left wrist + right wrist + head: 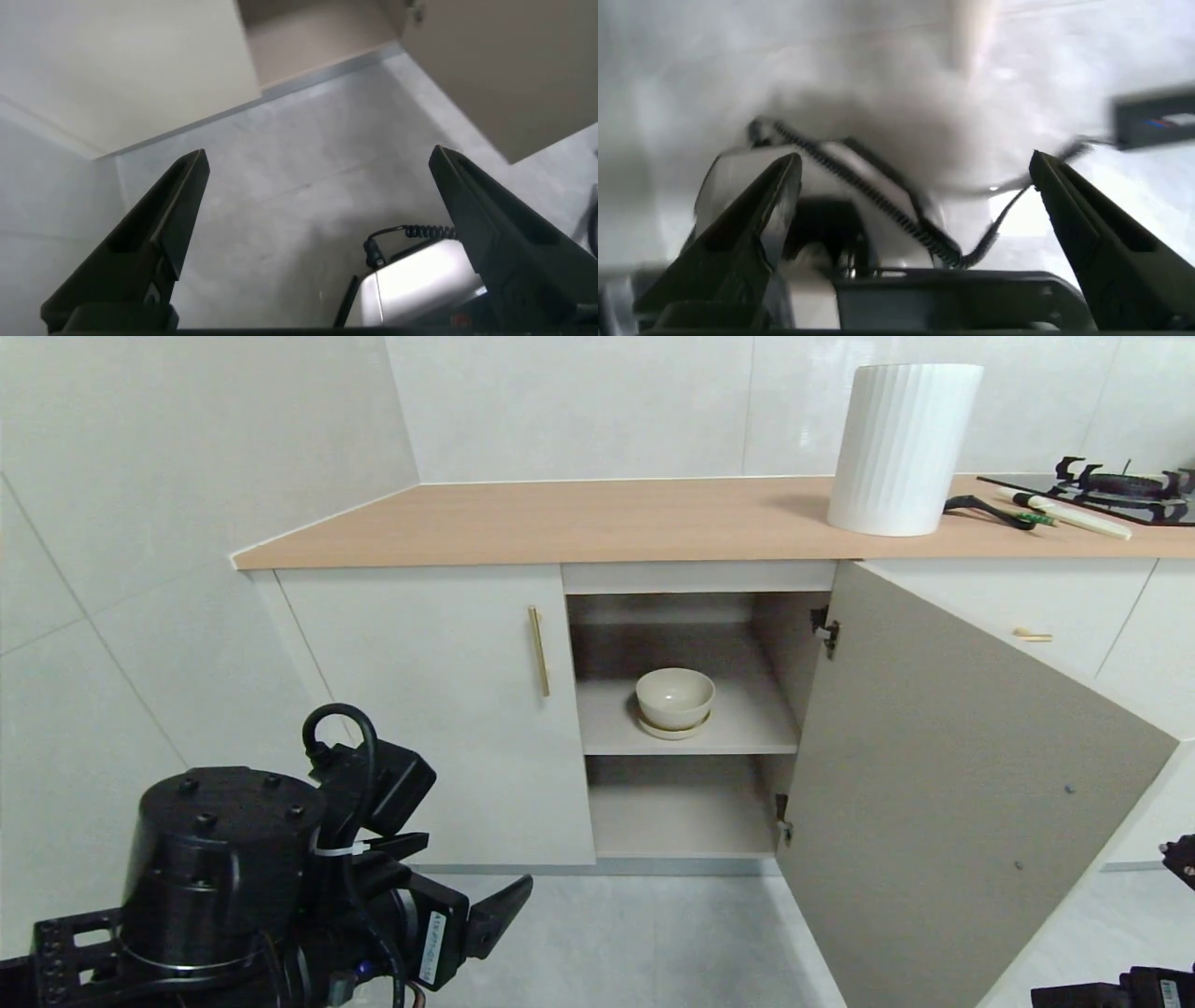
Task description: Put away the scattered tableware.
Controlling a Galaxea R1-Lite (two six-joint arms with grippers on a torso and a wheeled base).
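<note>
Cabinet (789,663) below the table (560,518) stands open, bowl (675,696) sits on its upper shelf (756,733); left tool (318,157) and right tool (915,159) hang low, spread wide, empty, so swinging the door (943,775) shut looks next.

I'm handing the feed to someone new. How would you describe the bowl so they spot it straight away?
Below the wooden counter, one cabinet has its door swung open. The bowl sits upright on the upper shelf inside, on a small plate. It is cream and round, low in the cabinet, unlike the tall white ribbed cylinder up on the counter.
</note>
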